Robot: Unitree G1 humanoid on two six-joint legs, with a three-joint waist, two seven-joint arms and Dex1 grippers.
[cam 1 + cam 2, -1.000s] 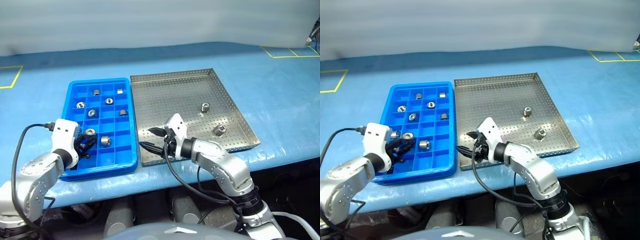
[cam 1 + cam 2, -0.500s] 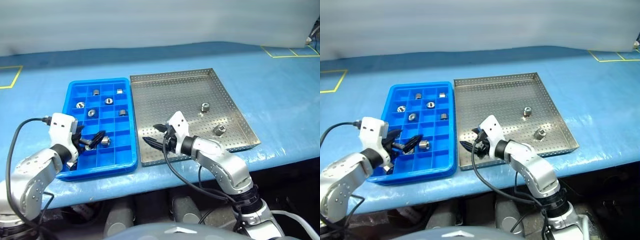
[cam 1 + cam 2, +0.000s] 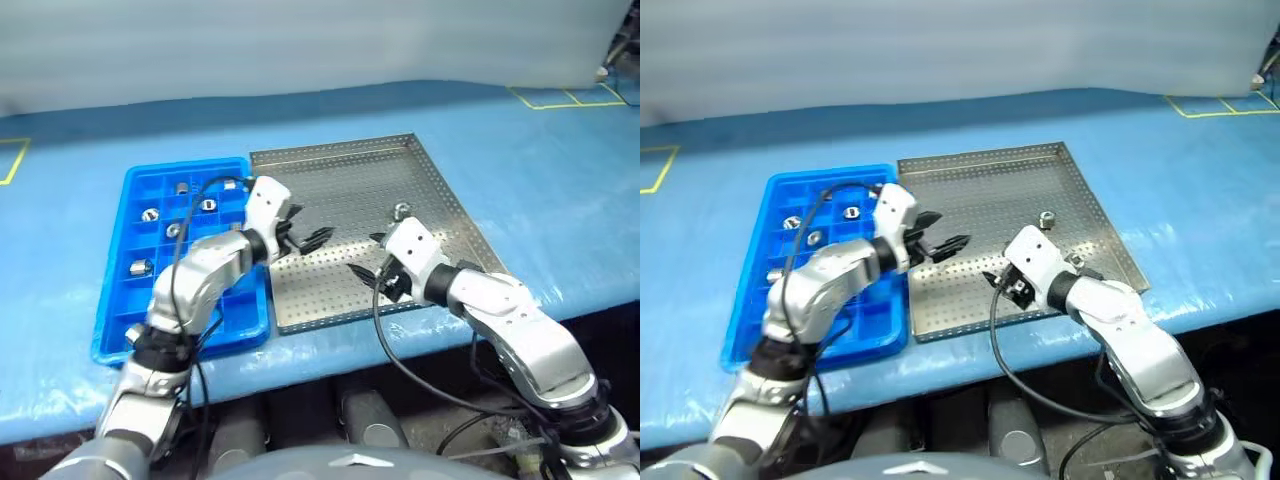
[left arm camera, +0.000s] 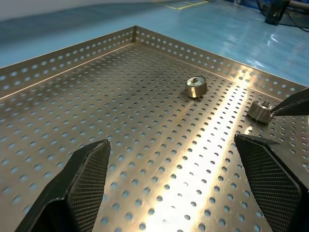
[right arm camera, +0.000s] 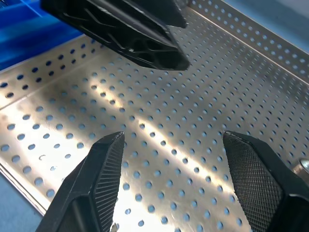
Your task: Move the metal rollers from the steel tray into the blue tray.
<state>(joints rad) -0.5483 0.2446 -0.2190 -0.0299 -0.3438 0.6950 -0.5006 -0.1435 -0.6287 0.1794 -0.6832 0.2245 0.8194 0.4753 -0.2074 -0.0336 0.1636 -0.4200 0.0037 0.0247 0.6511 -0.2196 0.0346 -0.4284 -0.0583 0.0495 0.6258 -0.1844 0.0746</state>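
The steel tray (image 3: 340,180) lies on the blue table, with the blue tray (image 3: 110,300) touching its left side. Two metal rollers (image 4: 196,87) (image 4: 259,110) rest on the steel tray's right half. Several more rollers (image 3: 149,214) sit in the blue tray's compartments. My left gripper (image 3: 315,225) hovers open and empty over the steel tray's left half, pointing toward the two rollers. Facing it, my right gripper (image 3: 362,254) is open with nothing between its fingers, low over the tray's front part. One right fingertip (image 4: 294,104) ends next to the nearer roller.
The table's front edge runs just below both trays. Yellow tape marks (image 3: 560,95) lie at the far right of the table. Black cables loop from both wrists. Blue tabletop stretches beyond and to the right of the steel tray.
My left gripper opened, left a roller in the blue tray and swung right over the steel tray. My right gripper moved right. The camera turned a little.
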